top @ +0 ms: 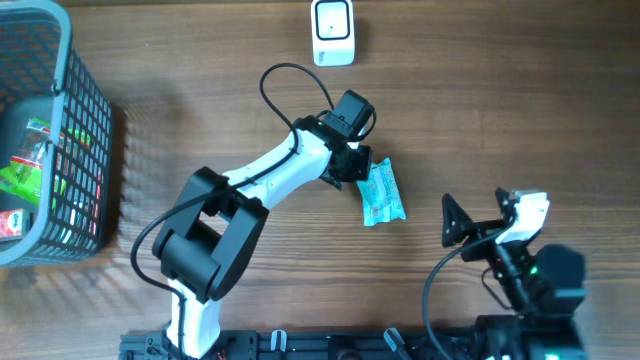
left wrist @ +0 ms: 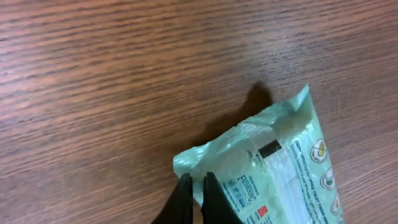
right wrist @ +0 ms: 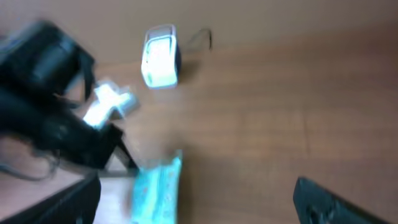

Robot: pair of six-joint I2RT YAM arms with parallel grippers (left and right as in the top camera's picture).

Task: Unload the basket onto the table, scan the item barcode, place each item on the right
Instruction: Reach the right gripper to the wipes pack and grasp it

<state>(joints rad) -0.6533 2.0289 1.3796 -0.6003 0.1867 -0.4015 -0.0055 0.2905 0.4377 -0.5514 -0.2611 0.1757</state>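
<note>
Packet (top: 382, 192) lies mid-table (top: 500, 100), long axis running near-to-far and slightly tilted, scanner (top: 333, 32) beyond it. Left tool (left wrist: 198, 185) is pinched shut on its edge. Right tool (top: 487, 216) gapes wide, empty. Only left wrist shows the wrapper's small black printed block.

End effector (left wrist: 198, 183) tight on green packet (left wrist: 283, 171)

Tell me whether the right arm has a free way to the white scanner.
Probably yes, though it looks a long stretch. The right gripper is open and empty, and bare table lies between it and the scanner. The left gripper, shut on the packet, sits just beside that line.
</note>
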